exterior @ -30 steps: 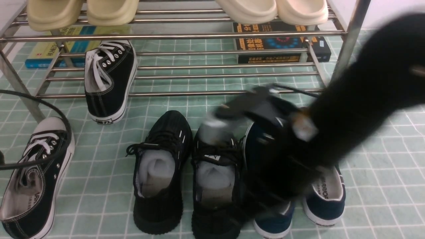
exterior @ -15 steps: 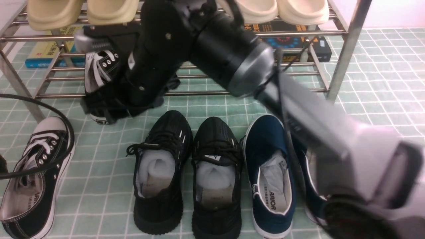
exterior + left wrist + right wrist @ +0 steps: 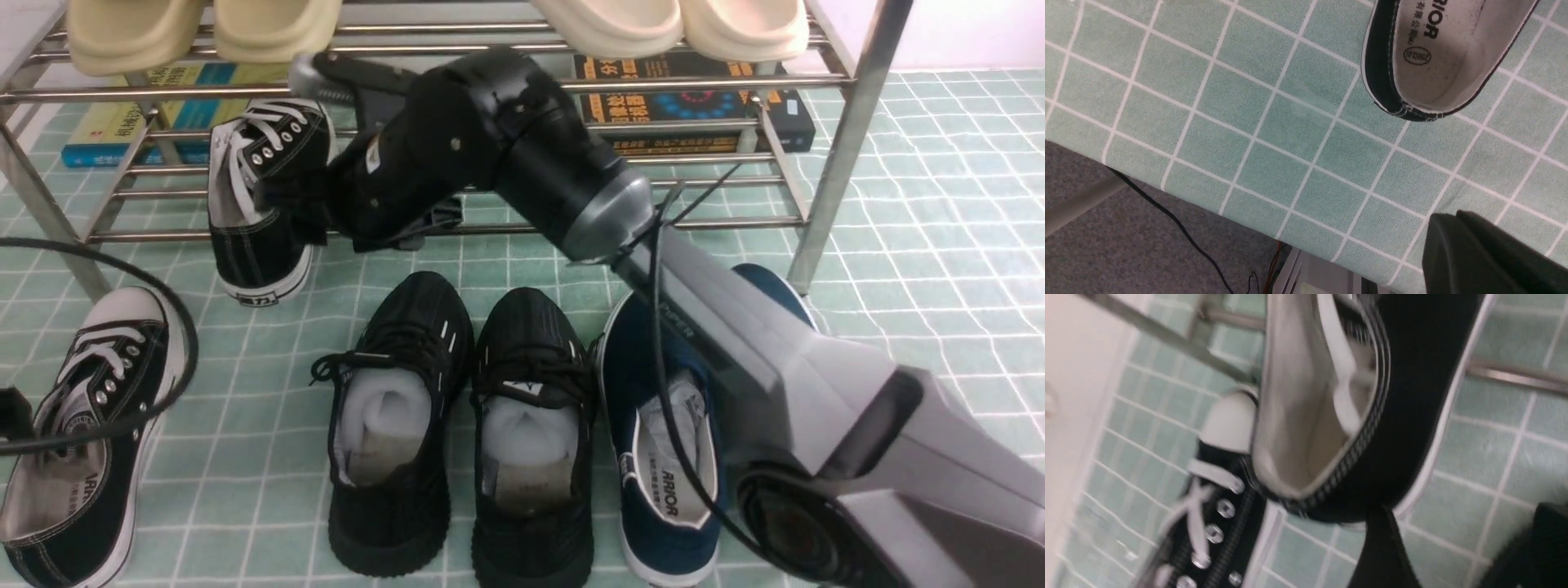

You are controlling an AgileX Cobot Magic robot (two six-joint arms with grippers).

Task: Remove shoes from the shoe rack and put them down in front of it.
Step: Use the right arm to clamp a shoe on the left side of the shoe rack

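One black canvas sneaker (image 3: 261, 196) with white laces stands on the lower tier of the steel shoe rack (image 3: 490, 86), heel toward me. My right gripper (image 3: 290, 204) is beside its heel. In the right wrist view the gripper (image 3: 1466, 547) is open, and the sneaker's heel (image 3: 1404, 416) touches one finger (image 3: 1384, 547). The matching sneaker (image 3: 82, 441) lies on the mat at the left. It also shows in the left wrist view (image 3: 1437, 53). Two all-black knit sneakers (image 3: 392, 425) (image 3: 531, 441) stand on the mat in front of the rack. My left gripper (image 3: 1447, 216) is shut and empty near the mat's edge.
Navy slip-ons (image 3: 665, 425) stand under my right arm. Beige slides (image 3: 204, 28) and cream slides (image 3: 669, 24) sit on the top tier. Books (image 3: 694, 106) (image 3: 131, 122) lie under the rack. A black cable (image 3: 163, 343) loops over the left sneaker.
My right arm has swung from over the navy slip-ons leftward to the canvas sneaker on the rack. The shoes on the mat have not moved.
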